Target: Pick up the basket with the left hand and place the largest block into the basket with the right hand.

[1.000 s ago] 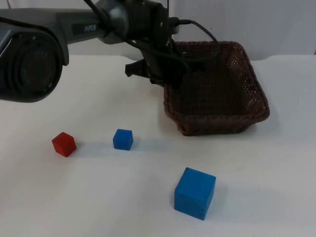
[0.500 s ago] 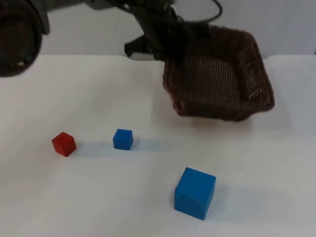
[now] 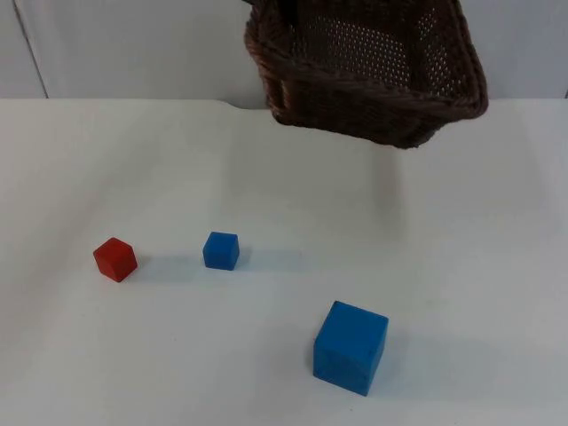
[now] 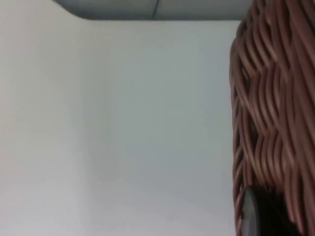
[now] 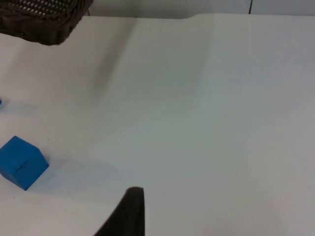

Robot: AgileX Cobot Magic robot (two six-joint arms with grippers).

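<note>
Wicker basket up, big block not yet taken

Brown wicker basket [image 3: 368, 67] hangs clear of the white table [image 3: 461, 266], tilted, mouth toward the top camera. My left gripper is on its rim; in the left wrist view the weave [image 4: 273, 113] sits right against my black fingertip [image 4: 248, 214], so I judge I'm clamped on it, though I can't see both fingers. Holding it high leaves room underneath for the drop.

Largest block, the big blue cube [image 3: 350, 347], sits on the table at the near edge, well apart from the basket. Small blue cube [image 3: 221, 250] and red cube [image 3: 115, 259] lie off to its left, untouched.

My right gripper waits over bare table; the right wrist view has the big blue cube [image 5: 22, 162] off to one side and one fingertip [image 5: 129, 211]. Whether those fingers are apart or together I cannot tell.

Step in hand: basket lift looks done; the right-hand pick comes next.
</note>
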